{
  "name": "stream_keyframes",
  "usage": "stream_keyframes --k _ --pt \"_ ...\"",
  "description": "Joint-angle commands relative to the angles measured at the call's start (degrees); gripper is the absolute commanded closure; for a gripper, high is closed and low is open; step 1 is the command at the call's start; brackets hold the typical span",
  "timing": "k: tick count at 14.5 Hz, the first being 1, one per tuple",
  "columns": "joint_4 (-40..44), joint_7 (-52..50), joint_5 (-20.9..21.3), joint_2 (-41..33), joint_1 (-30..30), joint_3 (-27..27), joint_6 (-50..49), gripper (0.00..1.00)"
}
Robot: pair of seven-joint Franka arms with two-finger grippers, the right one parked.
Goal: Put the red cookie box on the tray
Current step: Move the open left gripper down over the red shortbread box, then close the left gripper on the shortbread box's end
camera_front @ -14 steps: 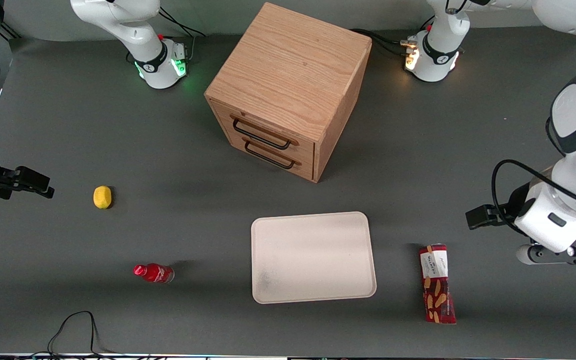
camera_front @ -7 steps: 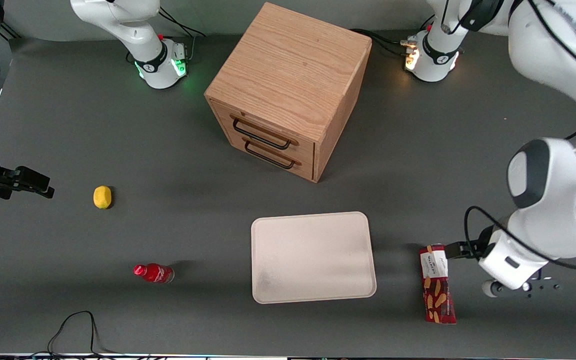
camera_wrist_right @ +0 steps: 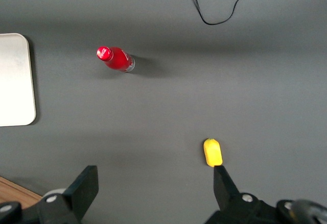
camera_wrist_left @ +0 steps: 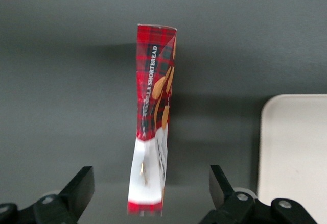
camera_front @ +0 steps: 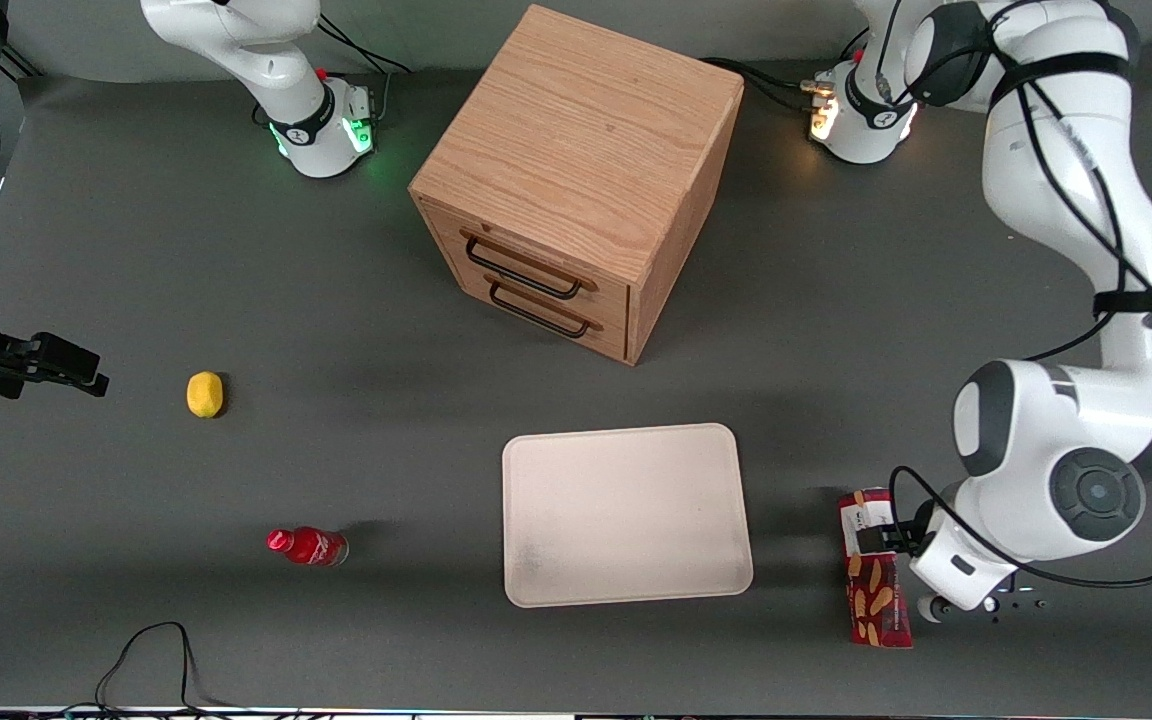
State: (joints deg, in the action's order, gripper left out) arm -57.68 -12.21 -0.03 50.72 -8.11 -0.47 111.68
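A big dark gray table (camera_front: 236, 250) fills almost the whole front view. Its top is flat and plain, with a dull, soft look. Near the middle stands a wooden cabinet (camera_front: 581, 140). It is light brown, shaped like a box, and you can see the lines of the wood on its top. It is turned a little, so one corner points toward the front camera. It has two drawers, one above the other, and both are closed. Each drawer has a thin black handle (camera_front: 521, 268). Soft shadows lie on the table beside the cabinet. A black cable (camera_front: 151, 650) loops at the table edge nearest the front camera.
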Motion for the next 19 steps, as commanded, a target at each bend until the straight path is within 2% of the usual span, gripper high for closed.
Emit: stream_keyframes --k 1,8,9,11,13,14,19 --pt "-1.6 0.0 0.3 1.3 -0.1 0.2 3.4 0.00" --pt "-3.1 1.0 0.4 4.7 0.4 0.4 8.8 0.00" --pt "-3.2 1.0 0.4 4.7 0.4 0.4 8.8 0.06" --pt "-3.2 0.7 0.3 4.7 0.4 0.4 8.8 0.54" --pt "-3.2 0.1 -0.1 4.7 0.4 0.4 8.5 0.91" --pt "-3.2 0.0 -0.1 4.7 0.3 0.4 8.2 1.00" --pt "-3.1 0.0 -0.3 3.9 0.3 0.4 7.0 1.00"
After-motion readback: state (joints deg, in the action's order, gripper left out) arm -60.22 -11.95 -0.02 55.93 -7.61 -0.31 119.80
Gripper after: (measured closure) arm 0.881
